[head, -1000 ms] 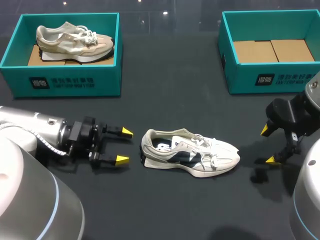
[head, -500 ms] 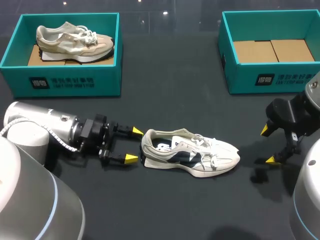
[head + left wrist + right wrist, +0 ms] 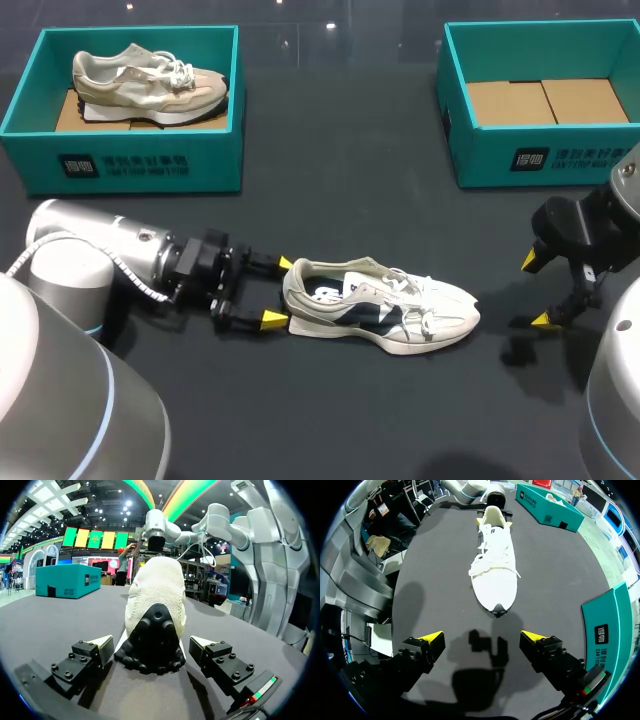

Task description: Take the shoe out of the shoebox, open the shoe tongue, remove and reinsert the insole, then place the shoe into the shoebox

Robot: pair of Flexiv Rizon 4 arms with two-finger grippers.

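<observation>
The shoe [image 3: 380, 318] lies on its sole on the dark matte desk [image 3: 330, 190], out of either box, near the front middle. Its heel points toward the left arm and its toe toward the right arm. The upper is white with dark navy side panels, the laces are white, and the insole shows printed marks through the collar. In the left wrist view the shoe [image 3: 155, 600] presents a rounded, pebbled white heel cup above a black studded heel tab.

The left tool [image 3: 279, 292] is level with the desk. Its fingers are spread, one on each side of the heel, and the wrist view shows a narrow gap on both sides of the left tool [image 3: 152, 645]. It grips nothing.

The right tool [image 3: 538, 290] is beyond the toe, apart from the shoe. In its own view the right tool [image 3: 482, 639] has its fingers wide apart over bare desk, with the shoe [image 3: 495, 565] ahead of them.

The left shoebox [image 3: 140, 165] is teal, rectangular and straight-walled, and holds a beige shoe [image 3: 150, 82]. The right shoebox [image 3: 530, 155] is of the same build and shows brown cardboard panels [image 3: 545, 100] on its floor.
</observation>
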